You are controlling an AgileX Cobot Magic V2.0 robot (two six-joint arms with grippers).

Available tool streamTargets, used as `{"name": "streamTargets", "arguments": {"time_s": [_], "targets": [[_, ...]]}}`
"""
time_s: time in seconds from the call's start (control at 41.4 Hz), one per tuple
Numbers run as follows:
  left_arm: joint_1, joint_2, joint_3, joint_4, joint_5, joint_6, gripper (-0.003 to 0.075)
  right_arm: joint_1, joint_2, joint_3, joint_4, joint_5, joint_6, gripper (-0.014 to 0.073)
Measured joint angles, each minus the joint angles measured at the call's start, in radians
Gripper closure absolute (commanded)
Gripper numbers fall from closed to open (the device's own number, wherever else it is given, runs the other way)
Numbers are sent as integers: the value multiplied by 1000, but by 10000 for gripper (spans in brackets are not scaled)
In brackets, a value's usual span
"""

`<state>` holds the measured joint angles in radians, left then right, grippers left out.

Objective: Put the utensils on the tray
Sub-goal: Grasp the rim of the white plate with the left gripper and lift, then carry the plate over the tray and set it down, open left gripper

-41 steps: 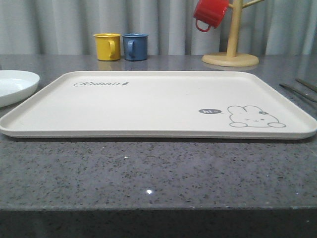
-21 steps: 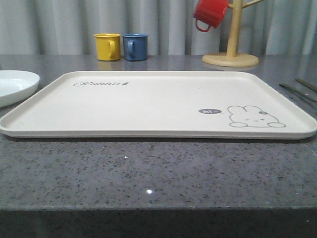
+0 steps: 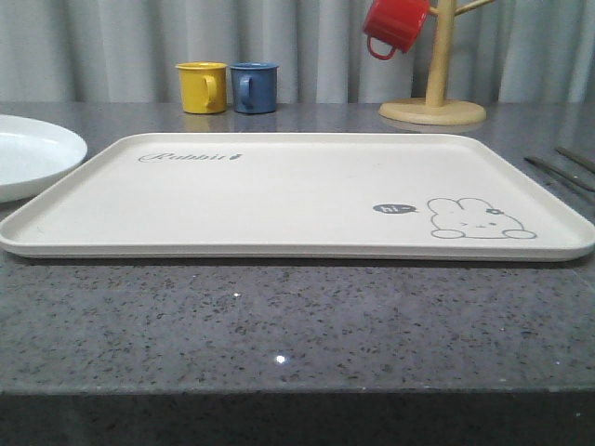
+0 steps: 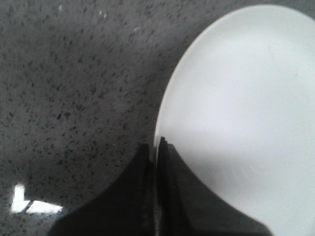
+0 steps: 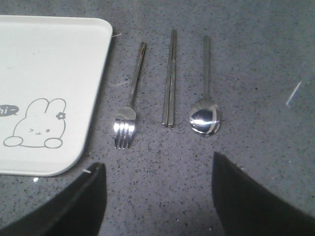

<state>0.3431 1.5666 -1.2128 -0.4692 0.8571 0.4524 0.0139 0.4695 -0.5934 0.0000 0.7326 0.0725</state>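
The cream tray [image 3: 279, 200] with the rabbit drawing lies flat on the grey counter, with nothing on it. Beside its corner [image 5: 49, 64] three utensils lie parallel on the counter: a fork [image 5: 129, 108], a pair of chopsticks [image 5: 170, 83] and a spoon [image 5: 205, 113]. Thin dark ends of utensils [image 3: 558, 172] show right of the tray. My right gripper [image 5: 157, 162] hovers open just short of the fork tines and spoon bowl, holding nothing. My left gripper [image 4: 157, 147] is shut on the rim of the white plate [image 4: 246, 98].
The white plate [image 3: 28, 158] sits close to the tray's left edge. A yellow mug [image 3: 202, 87] and a blue mug [image 3: 254, 87] stand at the back. A red mug [image 3: 395, 25] hangs on a wooden mug tree [image 3: 437, 65] at the back right.
The white plate has slid to the right, closer to the tray's left edge. The tray and mugs have not moved.
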Motion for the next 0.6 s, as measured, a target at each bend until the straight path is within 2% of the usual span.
{"name": "streamTargets", "arguments": {"time_s": [0.169,0.29,0.604], "targets": [[0,-37,-87,-166,128,129,738,0,0,0,0,0,0,106],[-44,-39,-112,-265,194,204,738,0,0,0,0,0,0,106],[-301,-4,-112,-220,190,229,738,0,0,0,0,0,0,106]]}}
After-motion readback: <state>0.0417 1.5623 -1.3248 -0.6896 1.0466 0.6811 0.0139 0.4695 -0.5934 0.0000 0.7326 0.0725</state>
